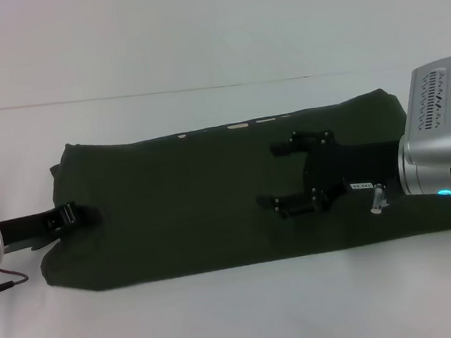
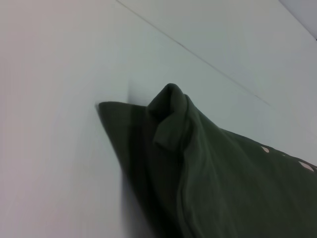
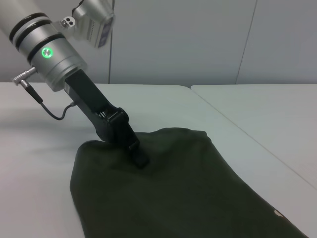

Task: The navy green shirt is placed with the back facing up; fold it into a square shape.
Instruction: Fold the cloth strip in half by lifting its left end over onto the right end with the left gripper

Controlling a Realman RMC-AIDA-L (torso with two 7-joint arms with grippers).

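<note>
Navy green shirt [image 1: 188,197]: folded into a long band lying left to right across the white table [image 1: 241,321], white print specks showing along its far edge.
Left gripper [image 1: 85,216]: at the shirt's left end, tip down on the cloth; finger spread cannot be told.
Right gripper [image 1: 279,175]: over the shirt's right half, fingers wide apart, holding nothing

White worktop [image 1: 241,321], one garment on it.
The navy green shirt [image 1: 182,214] lies flat as a long folded band across the worktop.
</note>
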